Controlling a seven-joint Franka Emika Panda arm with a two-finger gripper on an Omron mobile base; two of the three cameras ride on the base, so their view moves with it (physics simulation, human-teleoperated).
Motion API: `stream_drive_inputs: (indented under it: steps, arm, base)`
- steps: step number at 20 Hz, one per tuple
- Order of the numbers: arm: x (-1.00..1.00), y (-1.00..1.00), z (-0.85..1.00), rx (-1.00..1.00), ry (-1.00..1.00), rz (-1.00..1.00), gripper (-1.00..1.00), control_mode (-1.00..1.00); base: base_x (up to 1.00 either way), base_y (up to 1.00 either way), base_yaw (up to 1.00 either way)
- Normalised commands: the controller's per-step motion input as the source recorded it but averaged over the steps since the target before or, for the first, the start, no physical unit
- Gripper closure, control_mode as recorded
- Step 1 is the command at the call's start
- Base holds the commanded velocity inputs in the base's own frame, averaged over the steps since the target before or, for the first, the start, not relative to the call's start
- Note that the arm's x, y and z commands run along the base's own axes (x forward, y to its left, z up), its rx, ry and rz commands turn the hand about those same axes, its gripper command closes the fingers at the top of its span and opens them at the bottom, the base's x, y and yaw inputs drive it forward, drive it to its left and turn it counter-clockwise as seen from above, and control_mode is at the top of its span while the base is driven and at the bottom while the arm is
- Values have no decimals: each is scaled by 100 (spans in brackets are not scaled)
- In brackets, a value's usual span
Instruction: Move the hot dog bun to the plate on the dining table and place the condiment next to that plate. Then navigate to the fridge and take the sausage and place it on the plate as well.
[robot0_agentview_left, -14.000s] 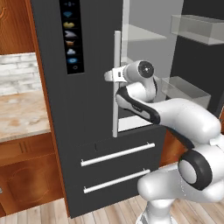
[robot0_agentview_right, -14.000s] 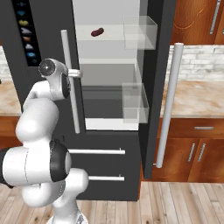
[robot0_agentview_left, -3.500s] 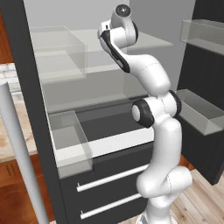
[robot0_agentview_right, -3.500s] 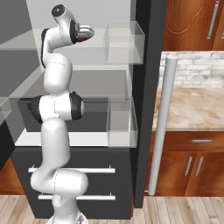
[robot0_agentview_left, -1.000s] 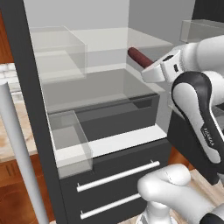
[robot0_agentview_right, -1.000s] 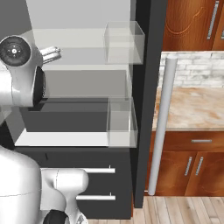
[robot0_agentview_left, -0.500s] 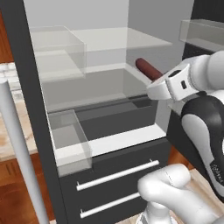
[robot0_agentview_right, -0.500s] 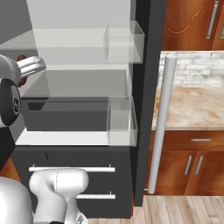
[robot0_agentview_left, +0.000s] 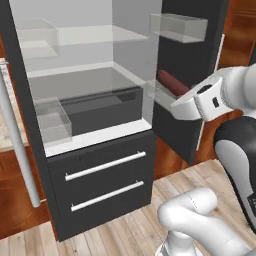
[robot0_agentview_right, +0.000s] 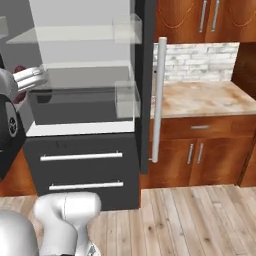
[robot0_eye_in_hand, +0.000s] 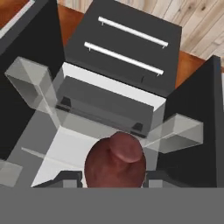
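**Open fridge interior flanked by door bins**

The middle of the left base view is taken by the open fridge (robot0_agentview_left: 90, 100), where free room is seen above the grey shelf (robot0_agentview_left: 75, 82) at centre left. That opening is narrowed at the left by a clear door bin (robot0_agentview_left: 52, 120) and at the upper right by another clear bin (robot0_agentview_left: 177, 25) on the dark door (robot0_agentview_left: 185, 75). Below, the way is closed by two drawers (robot0_agentview_left: 105, 185) with silver handles. At the lower right of the right base view, bare wooden floor (robot0_agentview_right: 200, 220) is left open.
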Motion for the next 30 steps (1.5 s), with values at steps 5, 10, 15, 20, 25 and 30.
stream_drive_inputs:
  steps: [5, 10, 15, 20, 25, 30]
  arm:
    - [0, 0, 0, 0, 0, 0, 100, 100]
    - [0, 0, 0, 0, 0, 0, 100, 100]
    - [0, 0, 0, 0, 0, 0, 100, 100]
    - [0, 0, 0, 0, 0, 0, 100, 100]
    - [0, 0, 0, 0, 0, 0, 100, 100]
    - [0, 0, 0, 0, 0, 0, 100, 100]
  base:
    - [-87, 0, -47]
    - [-75, 0, -54]
    - [-64, 0, -61]
    - [-50, 0, -66]
    - [-41, -1, -67]
    - [-37, 0, -66]
